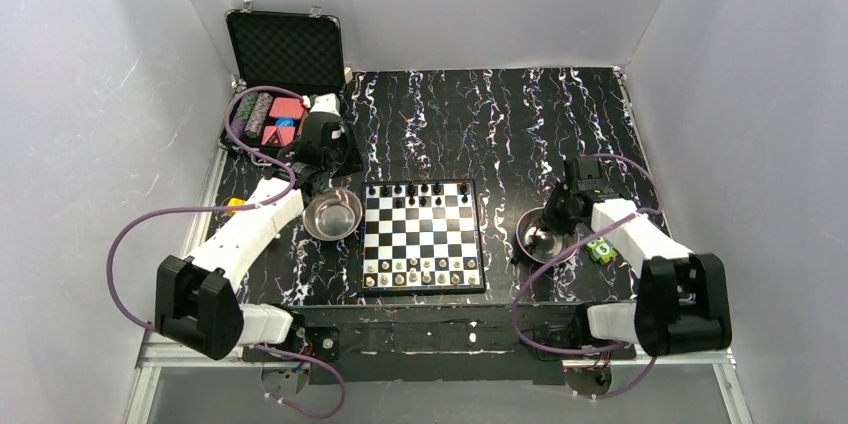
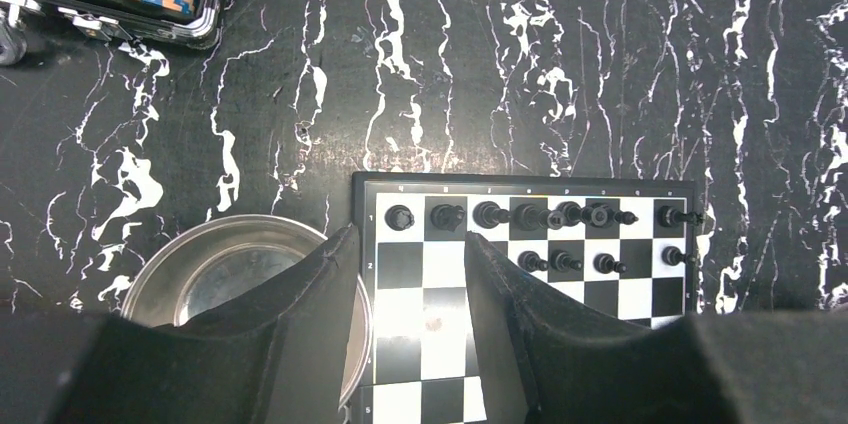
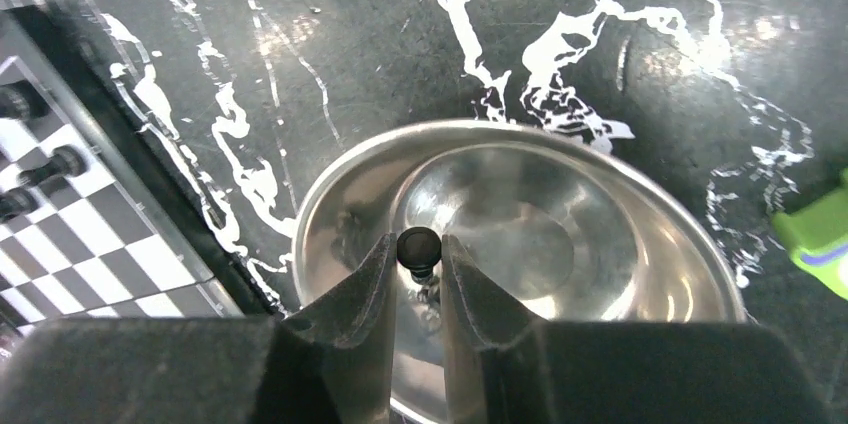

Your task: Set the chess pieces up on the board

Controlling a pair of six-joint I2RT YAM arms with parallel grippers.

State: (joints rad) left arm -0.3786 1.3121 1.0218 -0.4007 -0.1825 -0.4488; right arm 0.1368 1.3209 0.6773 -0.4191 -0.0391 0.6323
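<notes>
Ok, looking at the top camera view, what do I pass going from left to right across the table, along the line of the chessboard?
Left steel bowl → board → right steel bowl → small green object. The arms overlap this line, so they are left out.

The board (image 1: 420, 234) lay mid-table, with black pieces (image 1: 418, 189) on its far rows and pale pieces (image 1: 420, 272) on the near ones. A left bowl (image 1: 332, 216) sat just beside it, and a right bowl (image 1: 535, 244) sat near it. The right arm (image 1: 630, 229) reached over the right bowl. The left arm (image 1: 255, 224) ended between the left bowl and an open case (image 1: 285, 49).
</notes>
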